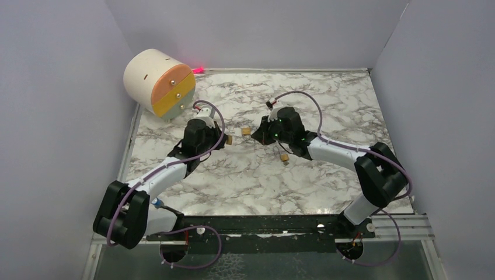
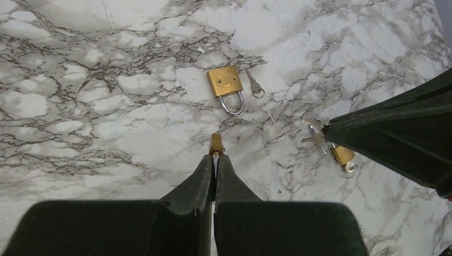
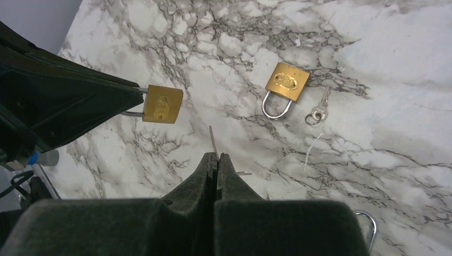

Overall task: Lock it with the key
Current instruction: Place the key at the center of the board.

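My left gripper (image 2: pixel 216 157) is shut on the shackle of a small brass padlock (image 2: pixel 216 143) and holds it above the marble table; the same padlock (image 3: pixel 163 104) shows flat-on in the right wrist view. My right gripper (image 3: pixel 216 156) is shut on a key, whose thin blade (image 3: pixel 212 140) sticks out of the tips edge-on. In the top view the two grippers face each other, left gripper (image 1: pixel 224 140) and right gripper (image 1: pixel 255 134), a short gap apart. The key tip stands below and to the right of the held padlock, not touching it.
A second brass padlock (image 2: pixel 226 84) lies flat on the table with a loose key (image 2: pixel 255 85) beside it. A third padlock (image 1: pixel 284 158) lies under the right arm. A round drawer unit (image 1: pixel 159 82) stands at the back left, and grey walls enclose the table.
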Controlling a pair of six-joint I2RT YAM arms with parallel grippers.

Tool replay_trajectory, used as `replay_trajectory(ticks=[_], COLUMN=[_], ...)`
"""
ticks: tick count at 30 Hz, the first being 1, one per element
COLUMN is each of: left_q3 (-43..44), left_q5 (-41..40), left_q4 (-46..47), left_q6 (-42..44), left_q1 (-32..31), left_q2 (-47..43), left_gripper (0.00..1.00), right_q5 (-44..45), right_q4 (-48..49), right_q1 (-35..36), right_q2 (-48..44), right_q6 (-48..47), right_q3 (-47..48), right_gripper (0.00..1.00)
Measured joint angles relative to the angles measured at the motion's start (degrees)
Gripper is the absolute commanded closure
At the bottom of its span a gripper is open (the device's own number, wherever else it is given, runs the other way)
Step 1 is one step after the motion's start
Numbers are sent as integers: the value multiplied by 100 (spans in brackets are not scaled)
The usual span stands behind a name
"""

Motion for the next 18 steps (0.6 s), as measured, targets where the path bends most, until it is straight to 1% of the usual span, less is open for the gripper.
replay_trajectory(ticks=[3,8,12,18], left_q3=[-85,-205,-376,-763], left_q5=[109,796,1134,1231], left_q4=[155,437,546,538], left_q6=[-168,-529,-693,-815], left_q1=[0,0,0,0], left_q2=[107,420,608,656], left_gripper=[100,100,100,100], right_q5=[4,4,2,-4], right_q4=[-2,22,48,15], right_q1=[140,426,590,656], right_q2=[208,417,492,553], right_q6=[44,96,129,199], right_q3=[0,-28,-247,-503], right_gripper=[99,99,99,99])
